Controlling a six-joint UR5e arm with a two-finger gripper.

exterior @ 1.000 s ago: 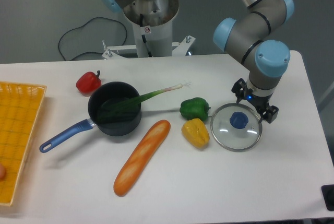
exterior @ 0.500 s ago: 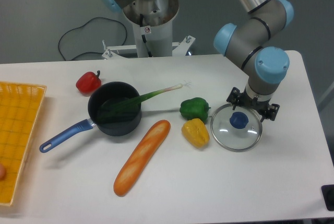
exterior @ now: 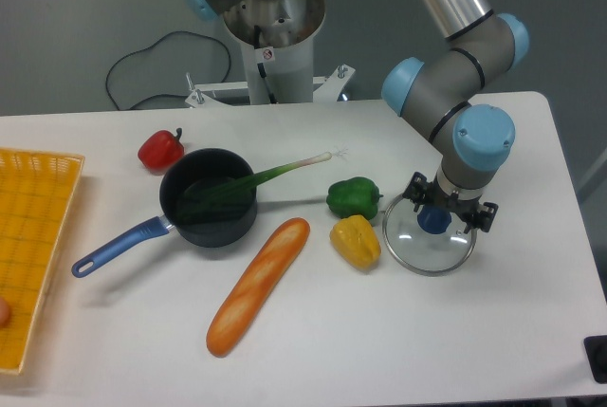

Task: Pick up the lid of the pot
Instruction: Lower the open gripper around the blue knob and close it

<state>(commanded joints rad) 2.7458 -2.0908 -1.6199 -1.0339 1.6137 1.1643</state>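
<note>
Claw (exterior: pixel 452 204) nearer the pot lid (exterior: pixel 413 248)

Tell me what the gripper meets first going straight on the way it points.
Probably the pot lid, at or around its blue knob; how far above it the gripper hangs is unclear from this one view.

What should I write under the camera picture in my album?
An open gripper at the pot lid with the blue knob.

White table (exterior: pixel 171 331); black pot (exterior: pixel 218 230); glass lid (exterior: pixel 427 253); red pepper (exterior: pixel 159 150); green pepper (exterior: pixel 354 198); yellow vegetable (exterior: pixel 357 243); baguette (exterior: pixel 256 288)
</note>
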